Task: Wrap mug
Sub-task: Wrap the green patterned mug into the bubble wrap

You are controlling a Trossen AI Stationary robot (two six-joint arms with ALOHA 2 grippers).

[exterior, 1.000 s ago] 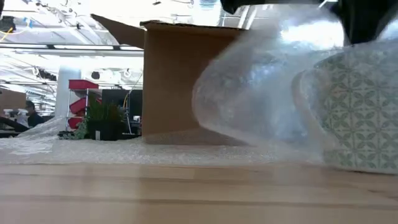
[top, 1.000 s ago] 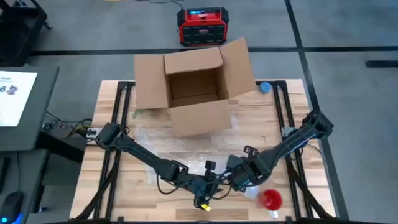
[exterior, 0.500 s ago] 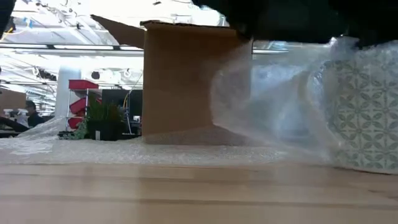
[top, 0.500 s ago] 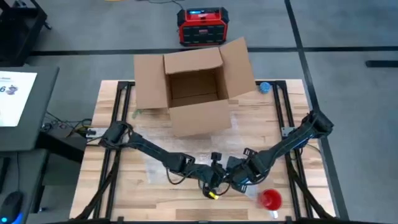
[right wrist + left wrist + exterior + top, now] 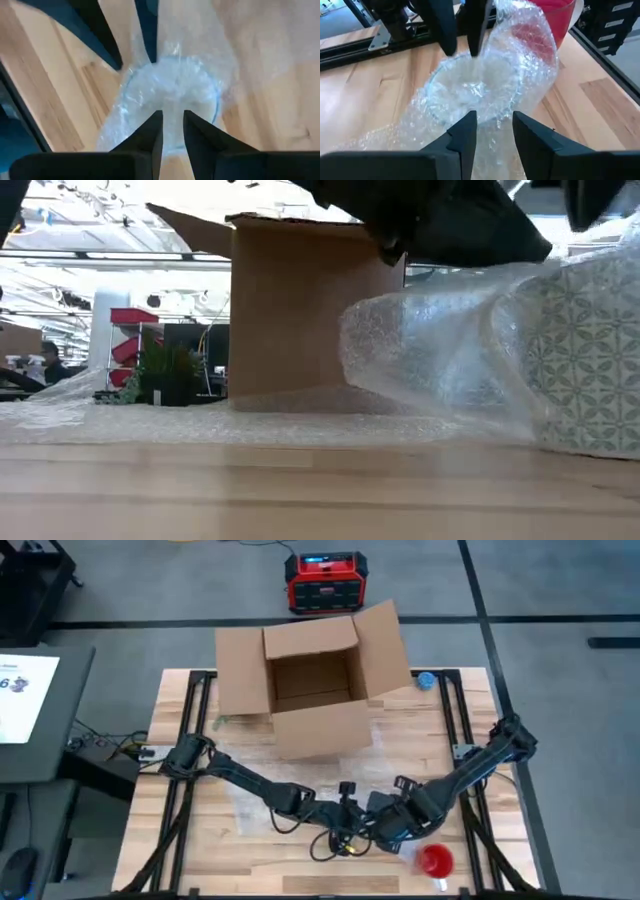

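left gripper (image 5: pixel 492 131): jaws are sitting slightly parted with bubble wrap (image 5: pixel 490 85) passing between them; whether they are gripping it, cannot tell.
right gripper (image 5: pixel 172 131): jaws are nearly closed, poised above the wrap at the mug (image 5: pixel 585 350) rim.
mug: is standing lower centre-right of the high view, draped in wrap, patterned side showing at the right of the low view.
red cup (image 5: pixel 435 861): is sitting just beside the right gripper, near the desk (image 5: pixel 200 850) bottom edge.
cardboard box (image 5: pixel 312 685): is standing open at top centre, well apart.
open room: bare desk is lying lower left.
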